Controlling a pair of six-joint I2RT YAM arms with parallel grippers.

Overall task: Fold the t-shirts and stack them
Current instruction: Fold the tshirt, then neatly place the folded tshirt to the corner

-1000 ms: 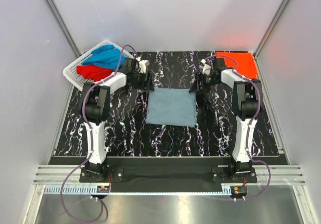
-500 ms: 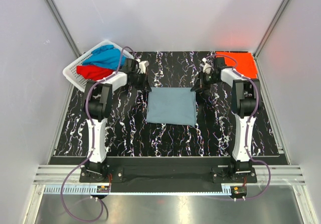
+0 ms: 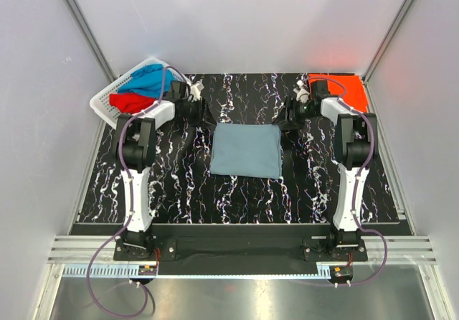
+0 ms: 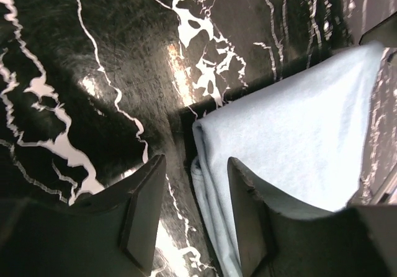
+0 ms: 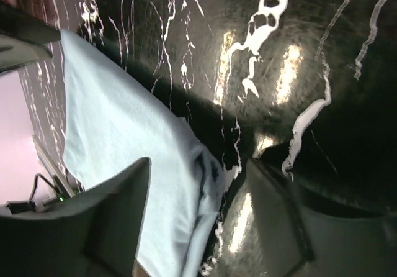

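Lying folded mid-table, the grey-blue t-shirt (image 3: pixel 244 150) has the left gripper (image 4: pixel 195 162) by its far-left corner and the right gripper (image 5: pixel 198 165) by its far-right, both parted, gripping nothing.

You have counter (image 3: pixel 179 191) black with white veining; grey-blue t-shirt (image 3: pixel 244 151); orange-red t-shirt (image 3: pixel 346 90); bright blue t-shirt (image 3: pixel 149 82), red t-shirt (image 3: pixel 128 102); white slotted basket (image 3: pixel 102 109)

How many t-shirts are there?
4. A grey-blue shirt folded in the middle, an orange-red shirt at the far right corner, and a bright blue shirt and a red shirt in the white basket; more may hide underneath.
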